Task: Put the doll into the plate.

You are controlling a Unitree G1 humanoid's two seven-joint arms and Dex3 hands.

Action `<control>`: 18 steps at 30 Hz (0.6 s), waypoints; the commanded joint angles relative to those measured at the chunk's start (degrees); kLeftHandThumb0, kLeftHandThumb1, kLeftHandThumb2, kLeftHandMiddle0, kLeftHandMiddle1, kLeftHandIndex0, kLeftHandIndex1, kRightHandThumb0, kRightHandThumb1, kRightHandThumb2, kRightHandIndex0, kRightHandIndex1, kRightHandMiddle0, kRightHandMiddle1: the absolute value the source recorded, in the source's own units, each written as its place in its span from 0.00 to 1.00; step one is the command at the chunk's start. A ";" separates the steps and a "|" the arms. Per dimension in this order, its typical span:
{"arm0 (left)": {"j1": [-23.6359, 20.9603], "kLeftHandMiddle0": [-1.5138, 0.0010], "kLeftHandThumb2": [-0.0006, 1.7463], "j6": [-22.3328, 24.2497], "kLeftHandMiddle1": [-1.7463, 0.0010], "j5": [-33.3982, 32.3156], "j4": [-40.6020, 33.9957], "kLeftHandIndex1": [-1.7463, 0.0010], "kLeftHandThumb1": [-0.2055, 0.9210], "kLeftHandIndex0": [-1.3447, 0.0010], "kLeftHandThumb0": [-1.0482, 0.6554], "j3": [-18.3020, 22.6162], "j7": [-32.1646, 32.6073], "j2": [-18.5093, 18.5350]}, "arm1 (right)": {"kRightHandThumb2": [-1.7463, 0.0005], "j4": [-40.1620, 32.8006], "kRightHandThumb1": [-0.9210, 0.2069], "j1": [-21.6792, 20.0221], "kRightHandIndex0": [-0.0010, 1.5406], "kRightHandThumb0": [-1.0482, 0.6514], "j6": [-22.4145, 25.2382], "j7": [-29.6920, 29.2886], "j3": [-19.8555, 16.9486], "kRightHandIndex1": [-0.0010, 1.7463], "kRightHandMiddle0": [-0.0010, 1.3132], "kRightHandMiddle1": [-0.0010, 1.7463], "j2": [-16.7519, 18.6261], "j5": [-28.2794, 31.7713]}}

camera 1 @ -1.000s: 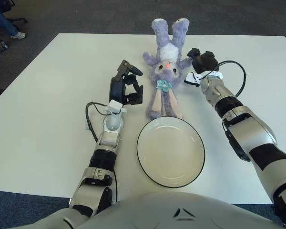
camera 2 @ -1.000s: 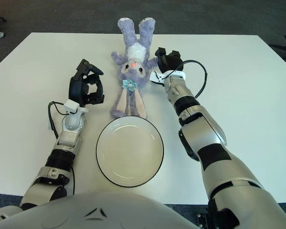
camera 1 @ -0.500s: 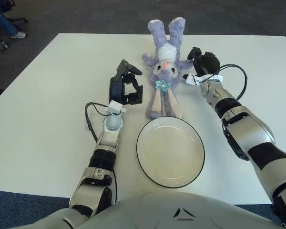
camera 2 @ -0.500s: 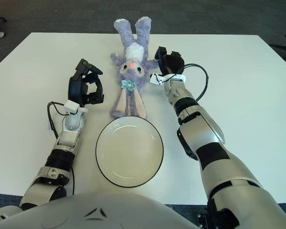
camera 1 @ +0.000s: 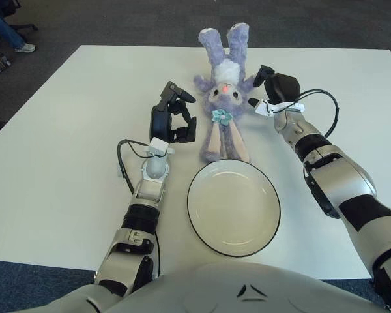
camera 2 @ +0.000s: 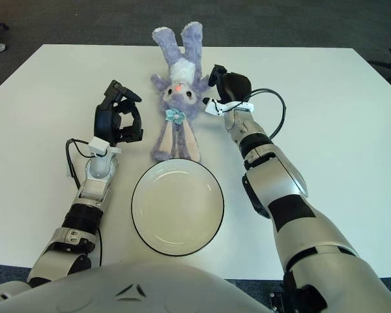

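A purple plush bunny doll lies flat on the white table, feet toward the far edge and long ears reaching the plate. The empty white plate with a dark rim sits just in front of it. My right hand is at the doll's right side, its fingers touching the tip of the doll's arm. My left hand is held upright just left of the doll's ears, fingers loosely bent with nothing in them, not touching the doll.
The white table stretches wide to the left and right of my arms. Dark carpet lies beyond its far edge. A seated person's legs show at the far left corner.
The right hand has shifted a little to the left, and the doll's body and feet have swung left with it. The left hand and the plate have stayed put.
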 commanded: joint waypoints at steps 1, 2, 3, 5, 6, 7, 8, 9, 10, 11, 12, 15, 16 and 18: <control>7.16 0.32 0.63 0.51 0.00 -0.39 3.90 0.00 0.61 0.64 0.36 -0.27 0.13 0.07 | 0.32 0.40 0.53 0.04 0.47 0.62 -0.25 -1.08 -0.41 0.87 0.39 0.89 -0.13 0.34; 7.18 0.32 0.63 0.55 0.00 -0.42 3.87 0.00 0.61 0.64 0.36 -0.29 0.11 0.07 | 0.32 0.45 0.54 0.09 0.48 0.62 -0.24 -1.13 -0.40 0.86 0.40 0.88 -0.14 0.35; 7.19 0.32 0.63 0.58 0.00 -0.44 3.84 0.00 0.61 0.64 0.36 -0.31 0.09 0.07 | 0.33 0.49 0.54 0.11 0.48 0.62 -0.23 -1.18 -0.40 0.85 0.40 0.88 -0.15 0.35; 7.23 0.32 0.63 0.64 0.00 -0.49 3.79 0.00 0.61 0.64 0.36 -0.35 0.03 0.08 | 0.33 0.53 0.54 0.10 0.49 0.62 -0.16 -1.30 -0.36 0.85 0.40 0.88 -0.14 0.32; 7.26 0.32 0.63 0.65 0.00 -0.48 3.76 0.00 0.61 0.64 0.36 -0.38 0.00 0.10 | 0.33 0.58 0.54 0.13 0.49 0.62 -0.12 -1.35 -0.33 0.84 0.40 0.88 -0.16 0.30; 7.28 0.32 0.63 0.66 0.00 -0.47 3.74 0.00 0.61 0.64 0.36 -0.40 -0.01 0.12 | 0.32 0.62 0.55 0.14 0.50 0.62 -0.09 -1.37 -0.32 0.84 0.41 0.88 -0.17 0.29; 7.29 0.31 0.63 0.68 0.00 -0.47 3.72 0.00 0.62 0.64 0.36 -0.42 -0.04 0.14 | 0.32 0.65 0.56 0.17 0.51 0.62 -0.06 -1.38 -0.31 0.84 0.41 0.88 -0.18 0.28; 7.30 0.31 0.63 0.70 0.00 -0.48 3.71 0.00 0.62 0.64 0.36 -0.43 -0.05 0.16 | 0.32 0.68 0.56 0.18 0.51 0.62 -0.04 -1.38 -0.30 0.83 0.41 0.87 -0.19 0.27; 7.31 0.31 0.63 0.72 0.00 -0.49 3.70 0.00 0.62 0.64 0.36 -0.44 -0.08 0.19 | 0.32 0.72 0.56 0.21 0.51 0.62 0.01 -1.37 -0.28 0.83 0.42 0.87 -0.19 0.25; 7.31 0.31 0.63 0.73 0.00 -0.50 3.70 0.00 0.62 0.65 0.36 -0.45 -0.10 0.21 | 0.31 0.75 0.57 0.23 0.52 0.62 0.05 -1.36 -0.27 0.83 0.42 0.87 -0.20 0.24; 7.31 0.31 0.63 0.74 0.00 -0.50 3.70 0.00 0.62 0.65 0.36 -0.46 -0.11 0.24 | 0.31 0.79 0.58 0.27 0.53 0.62 0.17 -1.43 -0.21 0.83 0.43 0.86 -0.22 0.17; 7.30 0.31 0.63 0.72 0.00 -0.69 3.73 0.00 0.62 0.65 0.36 -0.48 -0.26 0.27 | 0.28 0.85 0.62 0.44 0.55 0.62 0.57 -1.77 0.03 0.84 0.45 0.85 -0.29 -0.12; 7.30 0.31 0.63 0.72 0.00 -0.78 3.74 0.00 0.62 0.65 0.36 -0.48 -0.32 0.27 | 0.28 0.85 0.62 0.45 0.55 0.62 0.76 -1.79 0.10 0.84 0.45 0.85 -0.29 -0.18; 7.30 0.31 0.63 0.71 0.00 -0.87 3.74 0.00 0.62 0.65 0.36 -0.49 -0.38 0.26 | 0.25 0.82 0.65 0.47 0.55 0.62 1.12 -1.89 0.24 0.87 0.46 0.85 -0.30 -0.31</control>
